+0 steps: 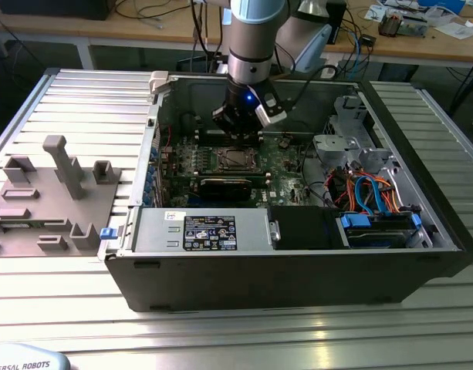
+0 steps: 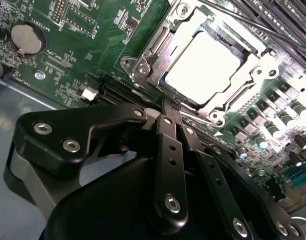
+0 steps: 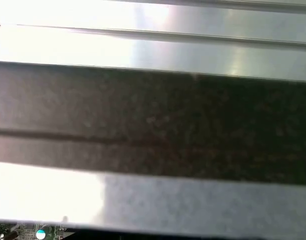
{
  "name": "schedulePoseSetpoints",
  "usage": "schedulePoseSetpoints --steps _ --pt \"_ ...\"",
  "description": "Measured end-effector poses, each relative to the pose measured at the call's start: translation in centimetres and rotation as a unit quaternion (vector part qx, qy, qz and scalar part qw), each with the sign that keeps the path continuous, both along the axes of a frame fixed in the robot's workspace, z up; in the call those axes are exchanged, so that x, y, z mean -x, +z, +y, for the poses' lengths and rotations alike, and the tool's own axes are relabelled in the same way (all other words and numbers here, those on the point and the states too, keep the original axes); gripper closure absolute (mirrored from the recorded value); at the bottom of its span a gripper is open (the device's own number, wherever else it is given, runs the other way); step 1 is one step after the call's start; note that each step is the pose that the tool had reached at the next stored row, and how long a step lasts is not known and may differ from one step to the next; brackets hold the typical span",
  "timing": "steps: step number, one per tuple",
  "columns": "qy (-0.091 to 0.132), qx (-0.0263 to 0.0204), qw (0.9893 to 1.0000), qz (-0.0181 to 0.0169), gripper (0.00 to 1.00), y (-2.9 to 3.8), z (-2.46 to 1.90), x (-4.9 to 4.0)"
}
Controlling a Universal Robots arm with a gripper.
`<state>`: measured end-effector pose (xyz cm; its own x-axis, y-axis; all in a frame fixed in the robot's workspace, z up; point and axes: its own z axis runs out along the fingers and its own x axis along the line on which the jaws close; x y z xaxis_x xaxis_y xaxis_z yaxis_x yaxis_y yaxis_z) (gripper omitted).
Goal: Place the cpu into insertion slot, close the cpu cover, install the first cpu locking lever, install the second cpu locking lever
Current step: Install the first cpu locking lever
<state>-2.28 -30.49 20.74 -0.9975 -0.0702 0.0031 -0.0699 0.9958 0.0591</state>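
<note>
In the second wrist view the cpu (image 2: 202, 62) shows its shiny silver top, seated in the insertion slot, which it hides. The cpu cover (image 2: 152, 52), a silver frame, lies flat around the chip. A thin locking lever (image 2: 242, 19) runs along the socket's side away from the gripper. My gripper (image 2: 167, 106) has its black fingers (image 2: 168, 150) pressed together, shut, with the tips at the socket's near edge; whether they touch it I cannot tell. In the exterior view the gripper (image 1: 244, 123) hangs inside the open computer case just behind the socket (image 1: 234, 159) on the green motherboard (image 1: 286, 166).
The case walls (image 1: 143, 177) ring the board. A power supply (image 1: 197, 231) sits in front and a drive bay with blue and orange cables (image 1: 375, 193) is at the exterior view's right. Grey fixtures (image 1: 62, 166) stand on the ribbed table. Memory slots (image 2: 285, 20) and a coin battery (image 2: 27, 39) flank the socket.
</note>
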Motion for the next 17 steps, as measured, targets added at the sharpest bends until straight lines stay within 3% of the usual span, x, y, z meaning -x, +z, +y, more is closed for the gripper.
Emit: schedulePoseSetpoints --steps 9,17 --pt "0.000 0.0001 1.0000 0.0000 0.89 0.03 0.44 0.01" --pt "0.000 0.0001 1.0000 0.0005 0.89 0.00 0.45 -0.25"
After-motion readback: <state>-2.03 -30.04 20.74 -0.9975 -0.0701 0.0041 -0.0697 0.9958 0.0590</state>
